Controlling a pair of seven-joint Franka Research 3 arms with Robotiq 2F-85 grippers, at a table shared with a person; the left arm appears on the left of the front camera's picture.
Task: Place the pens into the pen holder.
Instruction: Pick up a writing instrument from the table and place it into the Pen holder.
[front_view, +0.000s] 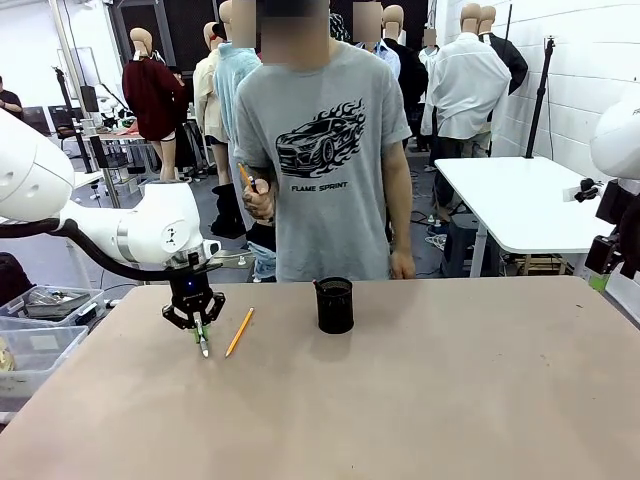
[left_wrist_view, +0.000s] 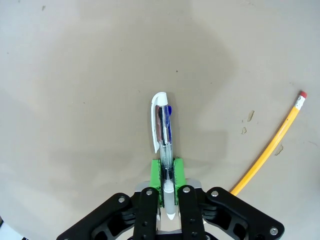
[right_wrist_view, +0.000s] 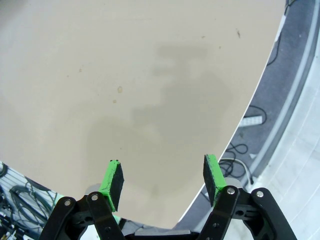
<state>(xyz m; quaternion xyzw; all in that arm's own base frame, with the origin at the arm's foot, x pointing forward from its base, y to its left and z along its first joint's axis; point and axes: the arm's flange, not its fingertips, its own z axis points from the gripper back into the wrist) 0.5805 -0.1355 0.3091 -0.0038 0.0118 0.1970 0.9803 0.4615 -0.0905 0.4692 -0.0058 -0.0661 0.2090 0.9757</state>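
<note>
My left gripper (front_view: 199, 330) hangs just above the table at the left, shut on a silver-white pen (left_wrist_view: 163, 145) that sticks out past its green pads (left_wrist_view: 156, 172); the pen (front_view: 203, 343) is held level, its tip toward the front edge. A yellow-orange pencil (front_view: 239, 331) lies on the table just right of that gripper, its eraser end (left_wrist_view: 300, 95) toward the far side. The black pen holder (front_view: 334, 305) stands upright near the table's far middle. The person behind the table holds another orange pen or pencil (front_view: 246, 178) in a hand at chest height. My right gripper (right_wrist_view: 163, 180) is open over the table's edge with nothing between its fingers.
The tan table (front_view: 400, 400) spreads wide between the holder and the front edge. Clear plastic bins (front_view: 40, 320) sit off the table's left side. In the right wrist view the table's edge (right_wrist_view: 250, 115) curves past, with floor and cables beyond.
</note>
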